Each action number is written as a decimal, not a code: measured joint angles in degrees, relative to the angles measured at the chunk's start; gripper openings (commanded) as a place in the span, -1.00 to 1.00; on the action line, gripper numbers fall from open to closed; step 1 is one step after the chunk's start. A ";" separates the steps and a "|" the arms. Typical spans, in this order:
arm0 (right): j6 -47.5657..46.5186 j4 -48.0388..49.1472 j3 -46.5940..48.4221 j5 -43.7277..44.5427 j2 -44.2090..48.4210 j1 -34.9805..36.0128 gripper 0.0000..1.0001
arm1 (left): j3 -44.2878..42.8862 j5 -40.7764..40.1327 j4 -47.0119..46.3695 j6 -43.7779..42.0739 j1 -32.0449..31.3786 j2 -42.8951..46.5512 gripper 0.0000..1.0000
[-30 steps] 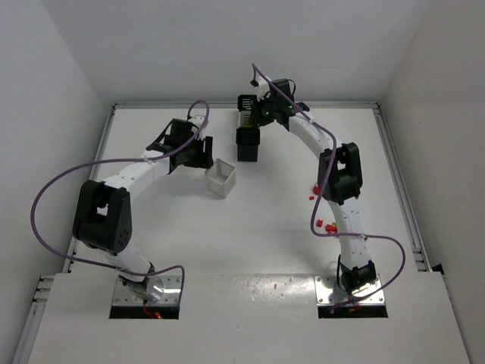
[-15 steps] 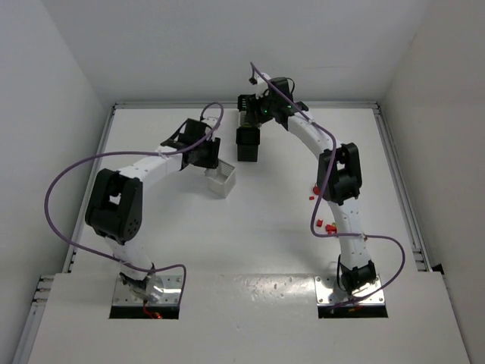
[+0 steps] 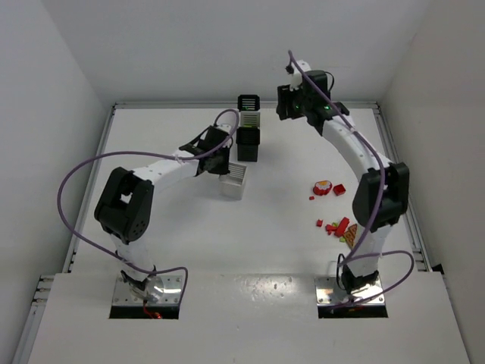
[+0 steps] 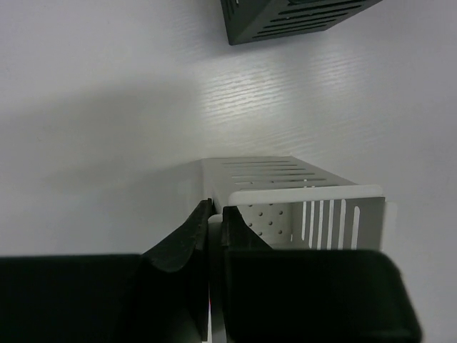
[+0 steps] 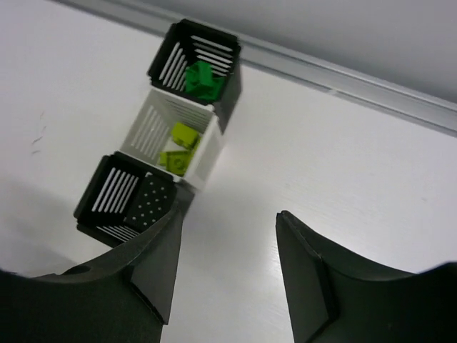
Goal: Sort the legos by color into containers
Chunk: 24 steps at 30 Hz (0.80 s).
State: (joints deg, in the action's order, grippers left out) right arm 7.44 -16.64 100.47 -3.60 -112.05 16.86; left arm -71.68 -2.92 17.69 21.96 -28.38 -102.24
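Well, my left gripper is pinched tight on one thin side wall of the loose white bin, with one finger inside and one outside. I think I hold it by the wall because the whole bin is too wide to grab, and a pinch like this lets me slide it or lift it. The bin looks to be standing on the table with its open top up, and I see nothing in it. It is square, so it has no long side. The wall I hold faces back toward my left arm. It sits near the near black bin but does not touch it. My guess is that it belongs at that end of the row. The row is three bins touching: the near black bin, which looks empty, then the middle white bin with yellow-green legos in it, then the far black bin with green legos. The row's long way runs from my arms straight out to the back wall. My right gripper hangs high beside the row, fingers wide apart, with nothing between them. The loose legos, mostly red, lie on the right side of the table, well apart from the bins.
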 measured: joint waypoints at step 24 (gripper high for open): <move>-13.40 -17.14 -25.00 -3.41 23.26 -9.46 0.41 | -18.80 -6.93 2.93 10.51 -2.67 -14.45 0.01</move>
State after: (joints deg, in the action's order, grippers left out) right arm -5.96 -33.78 75.46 -7.01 -88.79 7.40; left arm -90.48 -9.85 20.62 32.47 -31.05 -116.68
